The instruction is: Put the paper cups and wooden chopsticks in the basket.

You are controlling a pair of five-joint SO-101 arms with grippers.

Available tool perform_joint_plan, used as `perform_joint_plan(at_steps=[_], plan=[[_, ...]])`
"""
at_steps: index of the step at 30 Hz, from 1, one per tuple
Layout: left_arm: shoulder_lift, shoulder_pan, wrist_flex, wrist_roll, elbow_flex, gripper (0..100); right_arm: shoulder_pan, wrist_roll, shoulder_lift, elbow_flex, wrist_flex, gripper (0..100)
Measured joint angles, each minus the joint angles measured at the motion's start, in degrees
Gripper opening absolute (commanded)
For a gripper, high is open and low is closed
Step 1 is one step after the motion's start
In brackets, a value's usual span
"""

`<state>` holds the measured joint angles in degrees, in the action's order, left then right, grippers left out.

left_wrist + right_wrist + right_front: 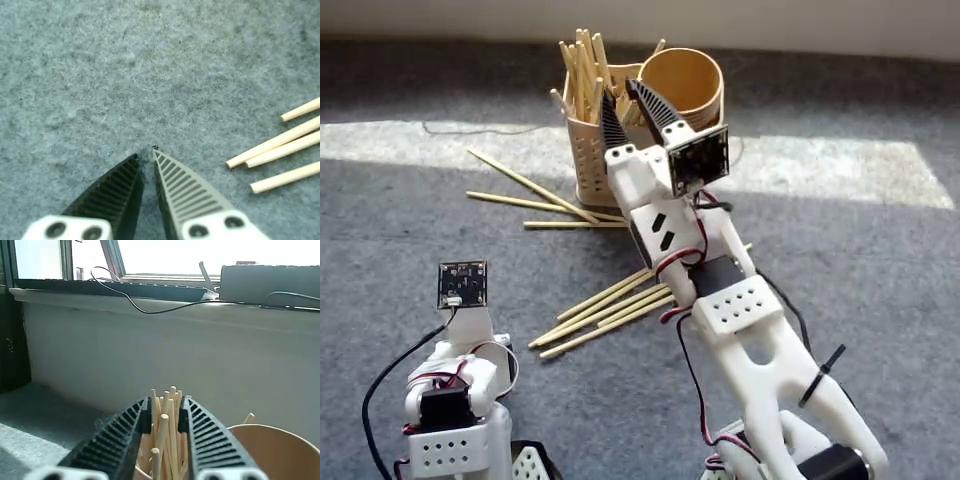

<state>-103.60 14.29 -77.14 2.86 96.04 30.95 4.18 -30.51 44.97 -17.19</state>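
Observation:
A cream basket (588,165) stands at the back of the carpet with several wooden chopsticks (584,65) upright in it and a tan paper cup (682,85) in its right side. My right gripper (618,90) hangs open just above the basket; its wrist view shows the standing chopsticks (167,425) in the gap between the fingers and the cup rim (270,447) beside them. A loose bundle of chopsticks (605,310) lies on the carpet mid-frame, and three more (535,202) lie left of the basket. My left gripper (146,154) is shut and empty just above the carpet, left of the chopstick ends (280,150).
The floor is grey carpet with a bright band of sunlight (820,165) across the back. A white wall (150,350) and a window sill with cables (150,307) rise behind the basket. The left arm's base (455,420) sits at the near left.

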Motion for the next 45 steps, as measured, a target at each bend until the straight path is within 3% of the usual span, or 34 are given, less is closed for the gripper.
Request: perform_joint_plan(at_steps=[7,12,22,30,38,45], plan=[[0.0,0.0,0.0,0.0,0.0,1,3.3,-0.4,-13.1,-0.1,18.3,10.1],[0.0,0.0,0.0,0.0,0.0,1,2.9,-7.9,-19.5,-4.9,35.3,10.1],[0.0,0.0,0.0,0.0,0.0,1,-6.0,-13.1,-21.5,-15.2,65.2,10.1],[0.0,0.0,0.0,0.0,0.0,1,-13.5,-20.4,-19.8,-15.0,76.0,10.4],[0.0,0.0,0.0,0.0,0.0,1,-20.4,-22.4,-3.5,-14.9,76.7,10.4],[0.0,0.0,0.0,0.0,0.0,1,-21.5,-32.9,10.5,-16.4,76.7,10.6]])
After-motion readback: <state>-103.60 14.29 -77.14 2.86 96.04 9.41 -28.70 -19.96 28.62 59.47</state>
